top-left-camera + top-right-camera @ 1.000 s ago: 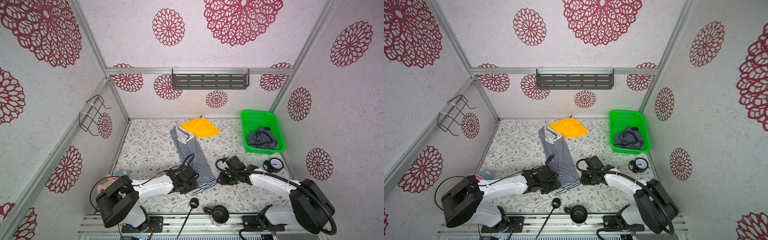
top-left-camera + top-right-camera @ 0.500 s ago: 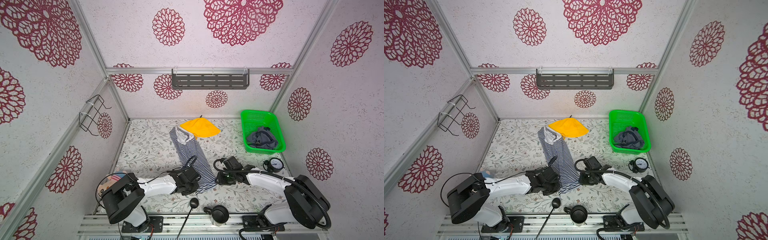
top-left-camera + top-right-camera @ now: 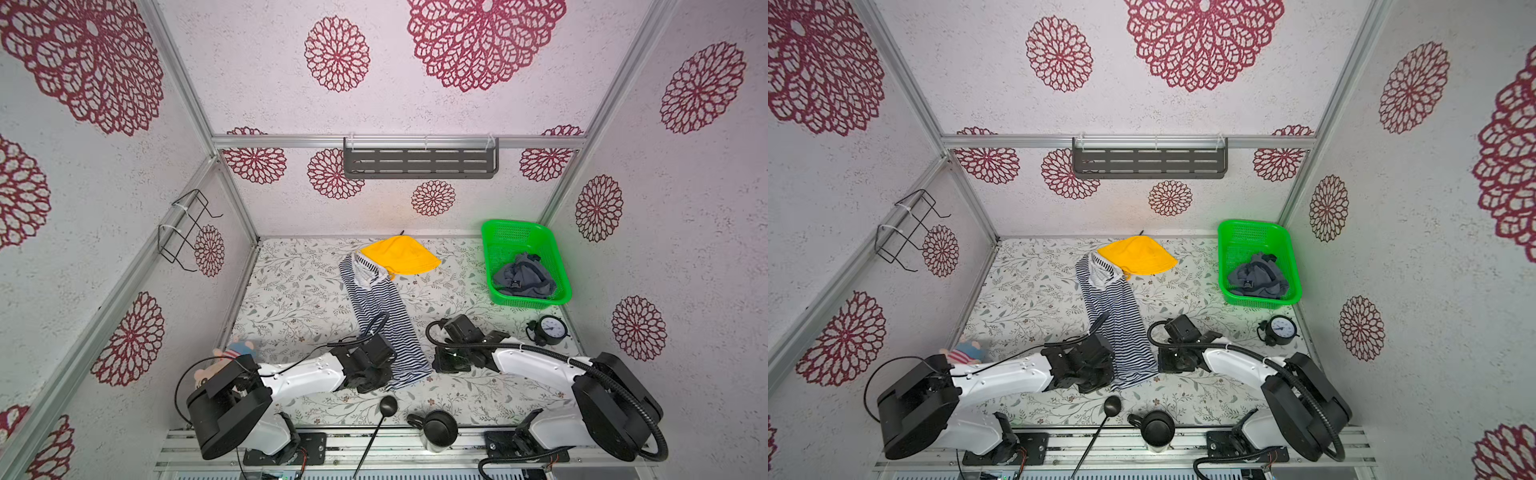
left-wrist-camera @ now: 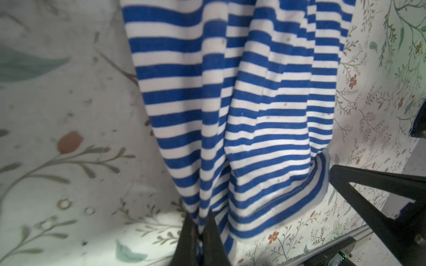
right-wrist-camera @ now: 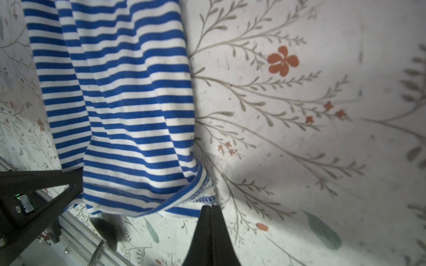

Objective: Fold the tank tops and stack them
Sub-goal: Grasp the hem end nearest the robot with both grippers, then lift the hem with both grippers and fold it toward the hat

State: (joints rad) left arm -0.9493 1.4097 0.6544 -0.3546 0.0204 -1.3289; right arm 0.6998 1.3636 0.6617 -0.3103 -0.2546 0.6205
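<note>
Left wrist view: left claw (image 4: 201, 226) clamped shut on striped tank top (image 4: 242, 103) hem, near desk (image 4: 57, 92) front edge. Right claw (image 5: 211, 208) pinches opposite hem corner, likely to lift hem for folding. Separately, grey tank top (image 3: 521, 278) sits crumpled in green basket (image 3: 519, 232), back-right corner.

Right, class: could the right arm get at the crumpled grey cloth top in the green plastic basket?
Probably, once freed: the right pincer is shut on the navy-and-white striped tank top. The green plastic basket is open, nothing covering the crumpled grey cloth top.
</note>
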